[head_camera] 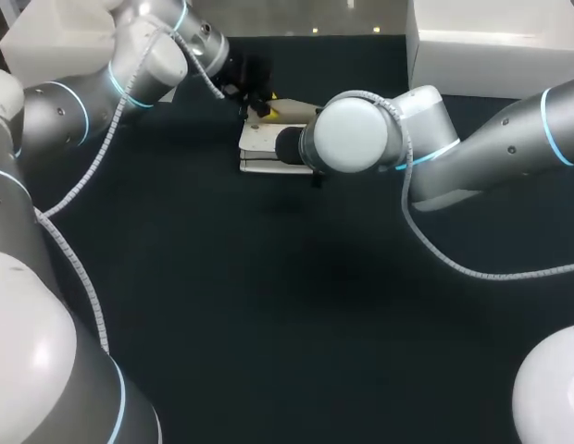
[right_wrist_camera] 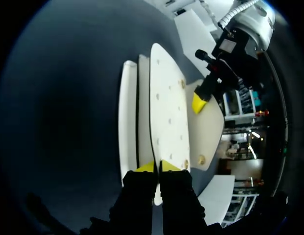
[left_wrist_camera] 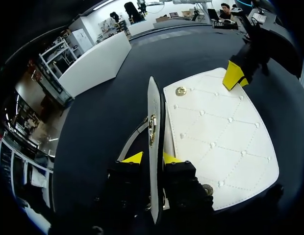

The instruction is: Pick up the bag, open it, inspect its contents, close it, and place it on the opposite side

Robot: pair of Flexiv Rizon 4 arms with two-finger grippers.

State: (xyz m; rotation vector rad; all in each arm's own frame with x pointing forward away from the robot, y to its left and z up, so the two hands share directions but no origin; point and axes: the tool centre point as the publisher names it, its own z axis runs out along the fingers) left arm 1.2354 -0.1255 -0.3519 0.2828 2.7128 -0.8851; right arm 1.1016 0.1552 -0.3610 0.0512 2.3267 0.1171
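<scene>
We're mid-opening: left gripper (left_wrist_camera: 153, 159) & right gripper (right_wrist_camera: 158, 167) each pinch a bag (left_wrist_camera: 215, 142) panel; next, part them gently to inspect.

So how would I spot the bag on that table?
Start at the dark table and look to its far middle. There sits a small white quilted bag, the only thing with diamond stitching and gold snap studs.
</scene>
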